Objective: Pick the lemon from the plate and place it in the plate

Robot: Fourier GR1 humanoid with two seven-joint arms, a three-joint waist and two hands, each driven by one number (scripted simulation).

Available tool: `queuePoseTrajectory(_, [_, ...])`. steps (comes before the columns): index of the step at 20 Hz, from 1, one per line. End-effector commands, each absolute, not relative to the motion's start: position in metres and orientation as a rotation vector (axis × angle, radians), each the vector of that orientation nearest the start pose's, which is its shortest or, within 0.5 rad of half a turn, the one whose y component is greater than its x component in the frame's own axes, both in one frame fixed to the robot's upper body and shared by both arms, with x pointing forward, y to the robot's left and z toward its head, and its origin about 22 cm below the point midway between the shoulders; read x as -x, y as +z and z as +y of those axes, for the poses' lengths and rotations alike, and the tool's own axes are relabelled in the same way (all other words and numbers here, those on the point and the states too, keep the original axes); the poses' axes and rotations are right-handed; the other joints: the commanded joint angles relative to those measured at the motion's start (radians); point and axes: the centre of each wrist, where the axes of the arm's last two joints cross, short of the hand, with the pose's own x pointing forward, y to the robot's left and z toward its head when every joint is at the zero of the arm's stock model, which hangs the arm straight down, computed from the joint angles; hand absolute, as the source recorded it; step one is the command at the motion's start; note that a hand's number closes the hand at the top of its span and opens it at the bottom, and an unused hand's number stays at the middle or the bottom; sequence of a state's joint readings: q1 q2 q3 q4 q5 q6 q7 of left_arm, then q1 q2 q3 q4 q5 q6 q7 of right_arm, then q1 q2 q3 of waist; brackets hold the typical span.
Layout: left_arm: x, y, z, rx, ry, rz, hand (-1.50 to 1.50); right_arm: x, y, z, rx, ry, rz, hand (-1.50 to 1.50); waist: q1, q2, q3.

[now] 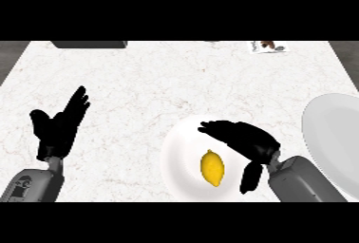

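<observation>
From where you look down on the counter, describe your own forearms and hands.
Two grey forearms enter from the lower edge, boxy with rounded edges; the left one shows a small dark marking. Each ends in a black hand: left hand, right hand, with slim fingers and a thumb. No cables or sleeves show.

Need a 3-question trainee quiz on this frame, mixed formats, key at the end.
1. True or false: the lemon lies on the white plate under the right hand.
2. Which hand rests open, fingers up, at the view's left? A) left hand B) right hand
3. Fill in: the second, grey plate sits at the view's ____ edge.

Key: 1 true; 2 A; 3 right.
</observation>
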State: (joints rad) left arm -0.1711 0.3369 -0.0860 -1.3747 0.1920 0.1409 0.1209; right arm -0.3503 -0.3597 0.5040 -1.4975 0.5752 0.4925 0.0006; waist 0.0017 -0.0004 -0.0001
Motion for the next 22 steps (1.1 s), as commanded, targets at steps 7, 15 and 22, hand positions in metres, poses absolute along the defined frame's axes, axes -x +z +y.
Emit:
queuePoseTrajectory(7, [-0.273,0.017,0.288,-0.180,-0.087,-1.412,0.00,-0.292,0.049,-0.148,0.191,1.664,-1.245,-1.50,0.002,0.000,0.000])
queuePoseTrajectory(15, [-0.287,0.016,0.283,-0.158,-0.084,-1.409,0.00,-0.279,0.005,-0.144,0.203,1.715,-1.220,-1.50,-0.002,0.000,0.000])
queuePoseTrajectory(22, [-0.277,-0.001,0.285,-0.170,-0.094,-1.402,0.00,-0.281,-0.010,-0.121,0.073,1.873,-1.177,1.50,0.003,0.002,0.000])
